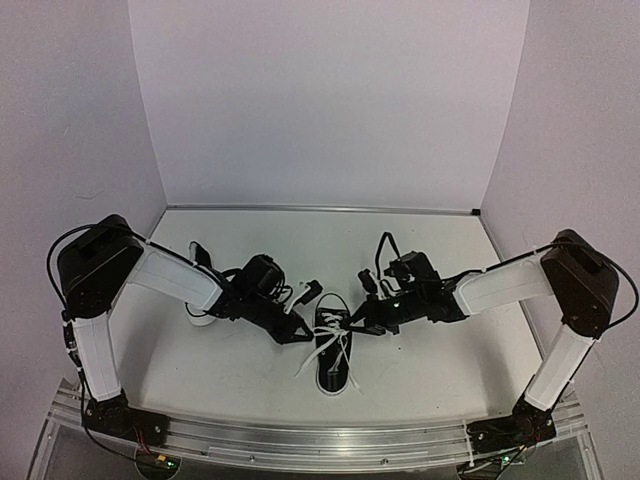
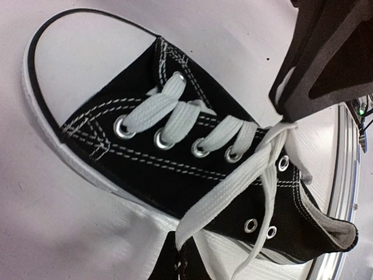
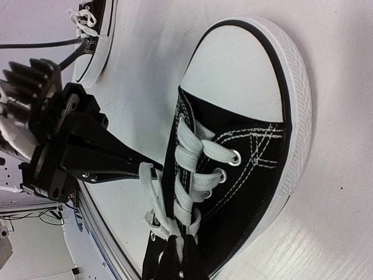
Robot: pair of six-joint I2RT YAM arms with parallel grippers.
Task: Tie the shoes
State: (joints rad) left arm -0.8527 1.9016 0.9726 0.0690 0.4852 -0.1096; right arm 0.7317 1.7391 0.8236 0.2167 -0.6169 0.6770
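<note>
Aluminium rail fronts white table bearing sneaker, white walls around

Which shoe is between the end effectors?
The centre shoe, its loose laces pinched by the left end effector and right end effector; the other shoe sits apart, behind the left arm.

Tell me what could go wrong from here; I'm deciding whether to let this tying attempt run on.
The left gripper and right gripper each appear shut on a thin strand of the lace; one could slip free when pulled. Nothing holds the shoe down, so uneven pulls might drag or tip it.
</note>
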